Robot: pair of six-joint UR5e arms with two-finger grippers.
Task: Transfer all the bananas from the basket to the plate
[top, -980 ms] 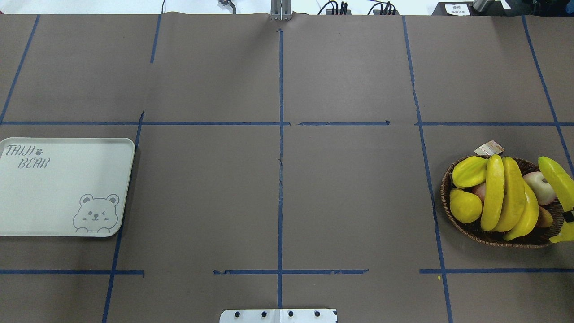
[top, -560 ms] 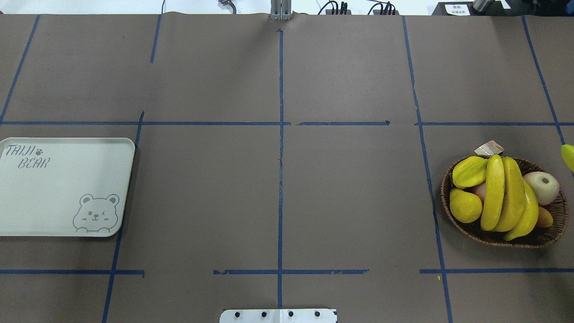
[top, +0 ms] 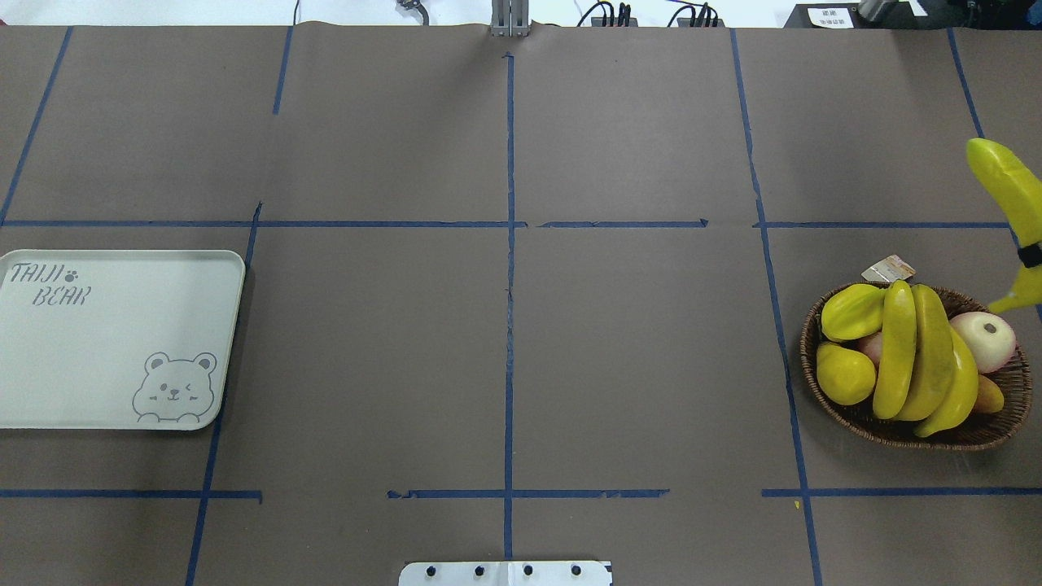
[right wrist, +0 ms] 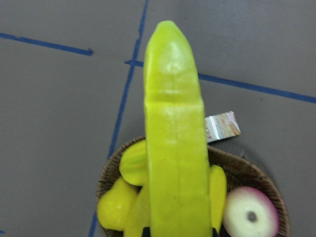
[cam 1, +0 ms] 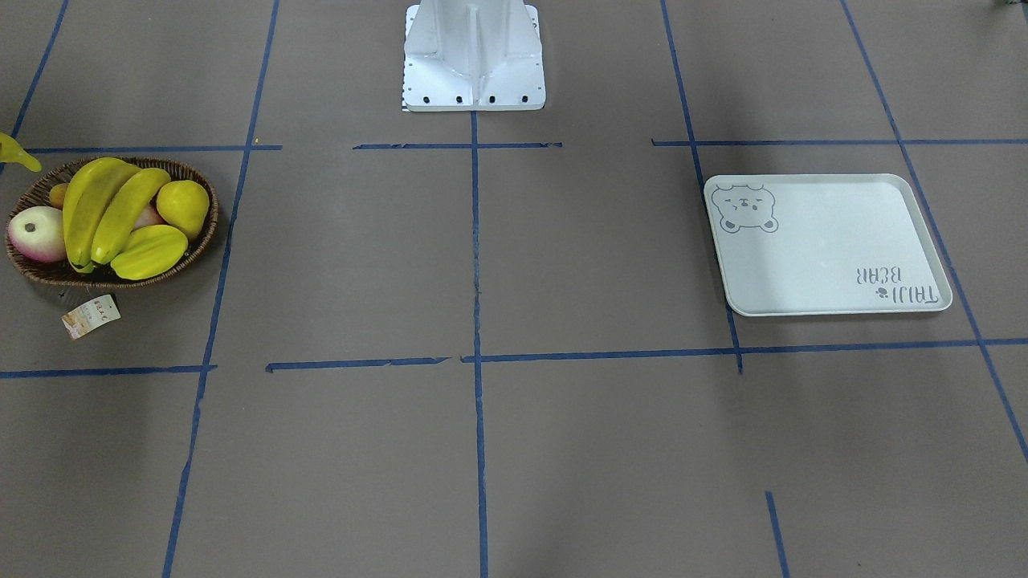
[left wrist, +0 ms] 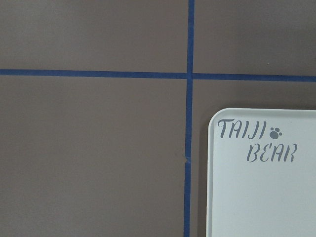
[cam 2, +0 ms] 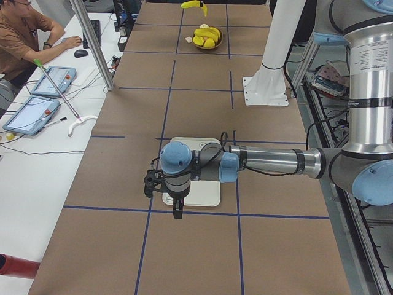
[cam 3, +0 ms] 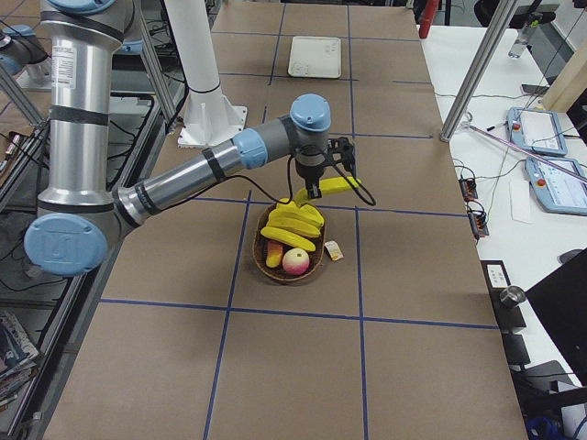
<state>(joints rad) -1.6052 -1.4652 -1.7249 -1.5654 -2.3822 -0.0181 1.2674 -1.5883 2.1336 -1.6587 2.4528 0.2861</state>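
My right gripper (cam 3: 316, 191) is shut on one yellow banana (top: 1008, 203) and holds it in the air above the far right rim of the wicker basket (top: 895, 435). This banana fills the middle of the right wrist view (right wrist: 175, 148). Three more bananas (top: 920, 350) lie across the basket; they also show in the front-facing view (cam 1: 104, 209). The pale plate (top: 106, 342) with the bear drawing lies at the far left and has nothing on it. My left gripper (cam 2: 178, 212) hangs over the plate's (cam 2: 209, 198) edge; I cannot tell whether it is open or shut.
The basket also holds a starfruit (top: 851, 312), a yellow pear (top: 845, 373) and a pale apple (top: 983, 340). A paper tag (top: 889, 267) lies just beyond the basket. The robot's white base (cam 1: 474, 56) stands mid-table. An operator (cam 2: 24, 37) sits at a side desk.
The held banana has risen from over the basket's right rim, passed the view's right edge, and now hangs higher and farther out. The other bananas and the plate have not moved.
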